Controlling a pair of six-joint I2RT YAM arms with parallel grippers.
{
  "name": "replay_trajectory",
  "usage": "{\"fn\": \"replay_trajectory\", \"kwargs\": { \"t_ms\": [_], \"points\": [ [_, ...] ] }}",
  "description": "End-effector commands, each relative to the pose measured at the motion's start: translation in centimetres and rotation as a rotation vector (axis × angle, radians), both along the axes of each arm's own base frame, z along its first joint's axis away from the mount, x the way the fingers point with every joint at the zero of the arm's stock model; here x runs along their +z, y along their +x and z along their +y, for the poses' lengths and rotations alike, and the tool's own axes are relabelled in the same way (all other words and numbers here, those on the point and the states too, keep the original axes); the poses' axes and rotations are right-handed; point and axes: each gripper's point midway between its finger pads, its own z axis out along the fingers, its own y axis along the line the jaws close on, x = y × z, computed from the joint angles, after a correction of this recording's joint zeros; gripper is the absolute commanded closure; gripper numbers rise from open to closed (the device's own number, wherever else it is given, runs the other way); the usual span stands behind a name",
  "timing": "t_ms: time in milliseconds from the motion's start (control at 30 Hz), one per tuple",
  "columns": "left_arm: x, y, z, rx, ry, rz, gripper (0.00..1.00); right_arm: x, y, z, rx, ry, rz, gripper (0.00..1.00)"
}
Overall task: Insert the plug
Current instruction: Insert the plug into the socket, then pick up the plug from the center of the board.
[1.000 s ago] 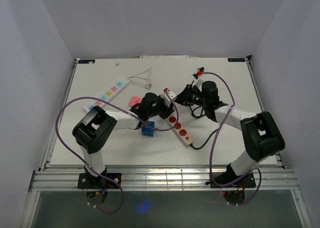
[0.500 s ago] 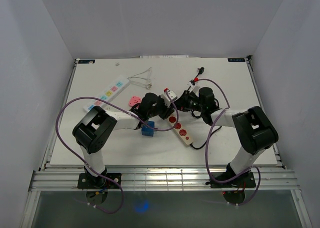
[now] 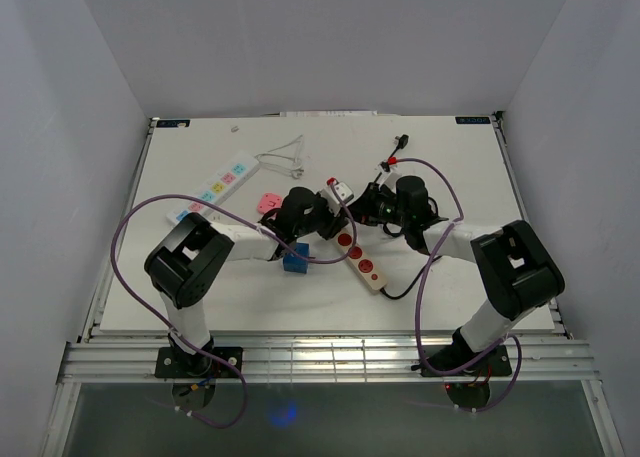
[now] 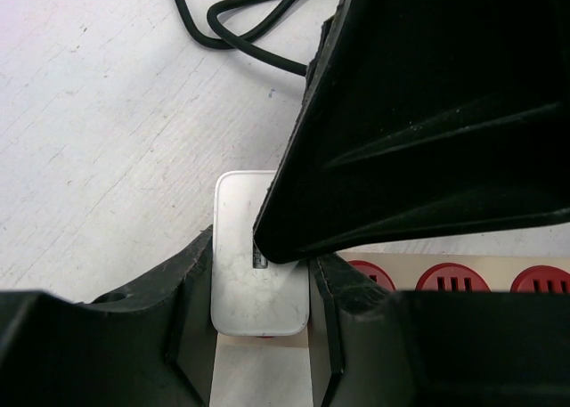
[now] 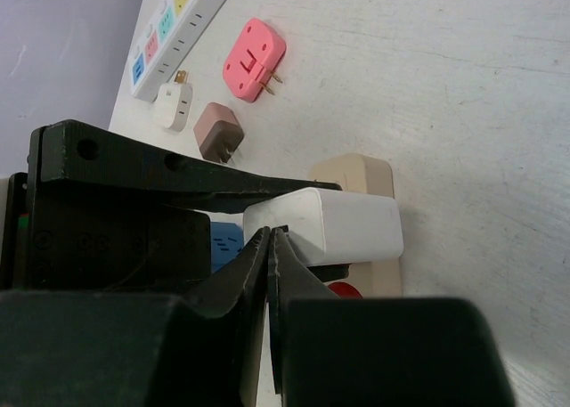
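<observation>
The left fingers (image 4: 191, 287) clamp the white plug (image 4: 258, 278) between them, over the end of the power strip (image 4: 450, 278) on the table (image 4: 107, 140). The right fingers (image 5: 236, 287), pressed together and holding nothing, have their tips against that plug.

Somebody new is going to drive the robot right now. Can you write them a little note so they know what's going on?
Left gripper: jaws closed on the sides of the white plug.
Right gripper: jaws shut, holding nothing, tips touching or just beside the plug.
Things: the plug sits at the end of the beige power strip with the red sockets, mid-table.
Done: the plug has been brought onto the strip.
Left: I cannot tell if it is pushed all the way in. Probably press it down, then let go and pull both arms back.
</observation>
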Motion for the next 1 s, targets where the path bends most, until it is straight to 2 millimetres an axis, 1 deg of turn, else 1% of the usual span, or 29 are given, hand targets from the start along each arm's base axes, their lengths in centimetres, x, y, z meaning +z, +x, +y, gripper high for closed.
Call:
{"fn": "replay_trajectory", "kwargs": {
  "t_ms": [0, 67, 100, 133, 167, 200, 233, 300, 333, 500, 533, 600, 633, 667, 700, 733, 767, 800, 833, 867, 967],
  "points": [
    [-3.5, -3.0, 1.9, -0.002, 0.077, 0.138, 0.76, -1.9, -0.5, -1.3, -0.030, -0.079, 0.037, 0.92],
    [-3.2, -3.0, 2.1, 0.015, 0.066, 0.134, 0.68, -0.9, -0.2, -1.5, -0.045, -0.081, 0.000, 0.92],
    [-2.5, -2.8, 2.1, 0.023, 0.053, 0.118, 0.51, -0.7, -0.3, -1.7, -0.050, -0.087, -0.005, 0.92],
    [-2.2, -2.8, 2.2, 0.033, 0.044, 0.115, 0.39, 0.4, 0.0, -1.9, -0.062, -0.085, -0.037, 0.92],
    [-2.0, -2.8, 2.3, 0.040, 0.039, 0.108, 0.31, 0.7, 0.4, -2.4, -0.086, -0.109, -0.064, 0.92],
    [-1.4, -2.8, 2.5, 0.047, 0.022, 0.089, 0.26, 0.9, 0.5, -2.8, -0.098, -0.125, -0.075, 0.92],
    [-1.1, -2.7, 2.7, 0.060, 0.014, 0.080, 0.22, 1.5, 0.5, -3.3, -0.114, -0.134, -0.087, 0.92],
    [-0.6, -2.8, 2.8, 0.062, -0.005, 0.063, 0.13, 2.1, 0.5, -4.0, -0.135, -0.141, -0.111, 0.92],
    [-0.1, -2.9, 2.8, 0.058, -0.015, 0.054, 0.02, 2.9, 0.5, -4.3, -0.144, -0.132, -0.130, 0.92],
    [0.8, -2.9, 2.9, 0.061, -0.032, 0.039, 0.02, 3.5, 0.2, -5.3, -0.164, -0.138, -0.153, 0.92],
    [1.5, -3.0, 3.0, 0.066, -0.042, 0.028, 0.02, 4.0, 0.1, -5.4, -0.167, -0.135, -0.165, 0.92],
    [2.3, -3.1, 3.1, 0.074, -0.061, 0.021, 0.02, 4.0, -0.2, -5.7, -0.172, -0.143, -0.167, 0.92],
    [2.6, -3.1, 3.3, 0.083, -0.068, 0.018, 0.02, 4.5, -0.3, -5.9, -0.173, -0.146, -0.182, 0.92],
    [3.6, -2.9, 3.6, 0.109, -0.083, 0.000, 0.02, 4.5, -0.4, -6.1, -0.180, -0.153, -0.183, 0.92],
    [4.0, -2.7, 3.9, 0.136, -0.095, 0.004, 0.02, 4.5, -0.5, -6.3, -0.182, -0.155, -0.184, 0.92],
    [4.2, -2.6, 4.3, 0.160, -0.098, 0.005, 0.02, 5.1, -0.6, -6.4, -0.185, -0.153, -0.204, 0.92],
    [5.0, -2.1, 5.0, 0.208, -0.099, -0.020, 0.02, 5.3, -0.7, -6.5, -0.186, -0.153, -0.207, 0.92],
    [5.3, -2.0, 5.3, 0.248, -0.126, 0.003, 0.02, 5.7, -0.7, -6.6, -0.189, -0.150, -0.218, 0.92],
    [5.7, -1.7, 5.8, 0.287, -0.134, 0.004, 0.02, 5.8, -0.7, -6.6, -0.184, -0.151, -0.222, 0.92],
    [6.1, -1.2, 7.0, 0.366, -0.132, -0.001, 0.02, 5.9, -0.9, -6.5, -0.173, -0.148, -0.223, 0.92],
    [7.1, -0.8, 8.5, 0.512, -0.197, 0.060, 0.02, 6.1, -1.0, -6.0, -0.142, -0.143, -0.223, 0.92]
  ]
}}
